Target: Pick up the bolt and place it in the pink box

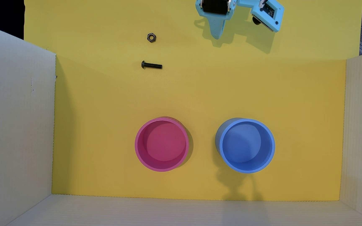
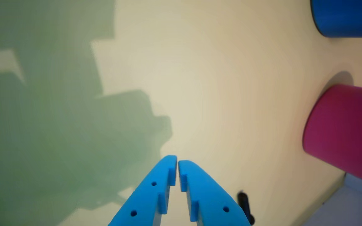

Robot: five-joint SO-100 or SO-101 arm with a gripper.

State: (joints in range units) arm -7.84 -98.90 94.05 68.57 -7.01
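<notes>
Nothing is grasped yet: the claw (image 2: 177,163), clenched and empty, hangs at the overhead view's one o'clock, so reaching comes first (opening too) toward the bolt (image 1: 151,65) lying on the counter (image 1: 219,97) at eleven o'clock, well apart from the pink box (image 1: 138,150).

Yellow floor (image 1: 197,97), white cardboard walls (image 1: 16,119)

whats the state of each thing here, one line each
bolt: lying flat on the yellow sheet, ungrasped
hex nut: flat on the sheet, hole up, apart from the bolt
pink box: upright, empty
blue container: upright, empty
gripper: fingertips together, holding nothing, off to the side of the bolt
</notes>
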